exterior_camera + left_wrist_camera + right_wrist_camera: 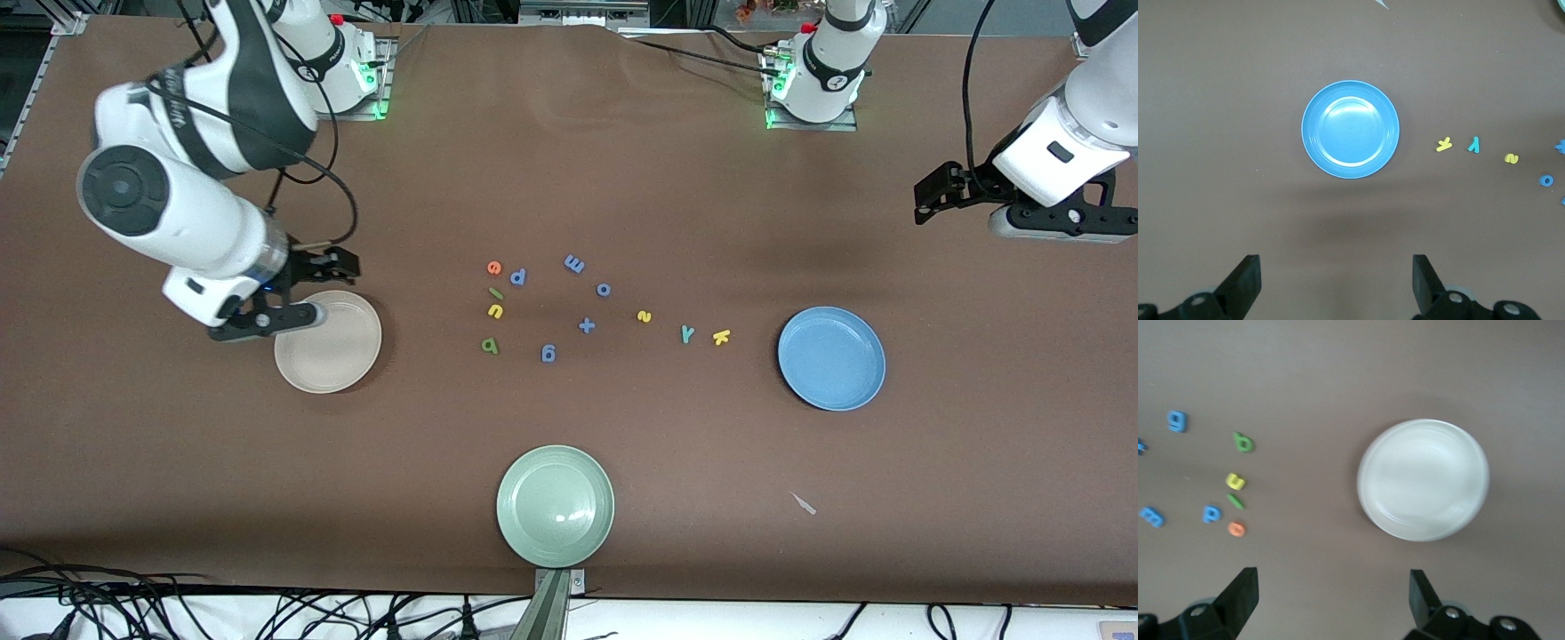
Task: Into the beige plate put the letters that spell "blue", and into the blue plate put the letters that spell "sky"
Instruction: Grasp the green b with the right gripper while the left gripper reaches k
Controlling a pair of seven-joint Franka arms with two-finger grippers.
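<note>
Here the seven task letters all lie loose on the brown table (pixel 569 178), none in a plate. The orange e (pixel 494 267), the light green l (pixel 496 293), the yellow u (pixel 495 310) and the dark green b (pixel 490 346) form a short column, the e farthest from the front camera and the b nearest, toward the right arm's end of the letter cluster. The beige plate (pixel 342 369) sits well apart from them, toward the right arm's end of the table. The yellow s (pixel 645 316), the teal y (pixel 687 334) and the yellow k (pixel 721 336) lie in a row toward the left arm's end, the k closest to the blue plate (pixel 832 358) but not touching it. Among the two groups lie all-blue letters (pixel 573 263), and a pale green plate (pixel 556 506) rests near the table edge closest to the front camera. The right gripper (pixel 311 289) hangs over the rim of the beige plate, its fingers (pixel 1238 597) spread wide and holding nothing. The left gripper (pixel 933 197) hangs over bare table at the left arm's end, clear of the blue plate, its fingers (pixel 1241 283) likewise wide apart and empty.
</note>
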